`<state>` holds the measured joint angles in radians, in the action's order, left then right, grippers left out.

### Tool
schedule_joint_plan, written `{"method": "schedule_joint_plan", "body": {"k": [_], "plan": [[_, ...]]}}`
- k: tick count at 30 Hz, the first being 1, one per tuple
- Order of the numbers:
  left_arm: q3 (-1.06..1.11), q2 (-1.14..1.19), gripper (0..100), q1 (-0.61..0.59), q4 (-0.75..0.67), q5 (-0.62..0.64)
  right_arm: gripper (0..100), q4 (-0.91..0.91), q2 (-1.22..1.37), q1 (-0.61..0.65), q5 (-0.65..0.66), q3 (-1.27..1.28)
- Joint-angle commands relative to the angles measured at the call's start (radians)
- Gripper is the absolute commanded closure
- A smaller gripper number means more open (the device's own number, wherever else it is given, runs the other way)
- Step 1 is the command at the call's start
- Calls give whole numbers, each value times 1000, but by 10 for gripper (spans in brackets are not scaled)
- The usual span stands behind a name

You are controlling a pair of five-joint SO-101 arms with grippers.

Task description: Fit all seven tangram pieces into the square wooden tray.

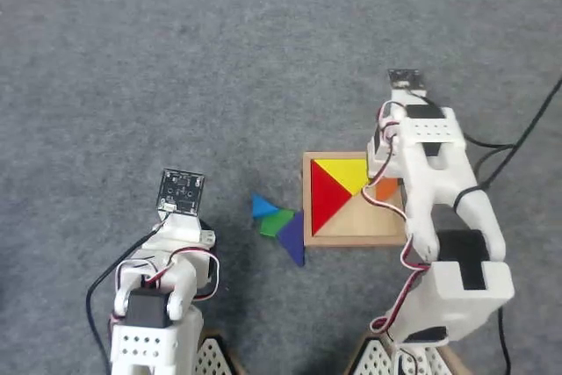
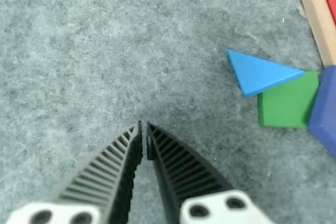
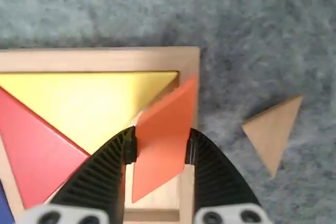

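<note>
Right wrist view: the right end effector (image 3: 157,148) is clamped on an orange piece (image 3: 163,129), one finger against each side of it. The piece is tilted and sits over a corner of the square wooden tray (image 3: 100,59), close to the rim, with its upper edge lapping the yellow triangle (image 3: 89,98). Inside the tray the yellow triangle and a red triangle (image 3: 37,156) lie flat, touching along one edge; the high view shows bare wood across the remaining floor.

A pale wooden triangle (image 3: 273,129) lies on the grey desk (image 1: 132,85) just outside the tray's rim. On the tray's other side, towards the left arm, a light blue triangle (image 2: 260,72), a green square (image 2: 287,100) and a dark blue piece (image 2: 325,108) lie bunched together, the dark blue one against the rim.

The left end effector (image 2: 143,127) holds nothing, its fingers narrowed to a slit, over bare desk near the light blue triangle but apart from it.
</note>
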<state>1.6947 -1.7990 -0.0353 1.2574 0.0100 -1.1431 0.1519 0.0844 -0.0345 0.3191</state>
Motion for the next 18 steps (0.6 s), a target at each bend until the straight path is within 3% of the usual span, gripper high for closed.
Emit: {"method": "schedule_joint_plan", "body": {"k": [1,18], "plan": [[-12,-20,985,-6,6,-8,990,18,-12,7,-9,-34],[-12,-20,985,-6,6,-8,988,15,-13,19,-8,20]]}}
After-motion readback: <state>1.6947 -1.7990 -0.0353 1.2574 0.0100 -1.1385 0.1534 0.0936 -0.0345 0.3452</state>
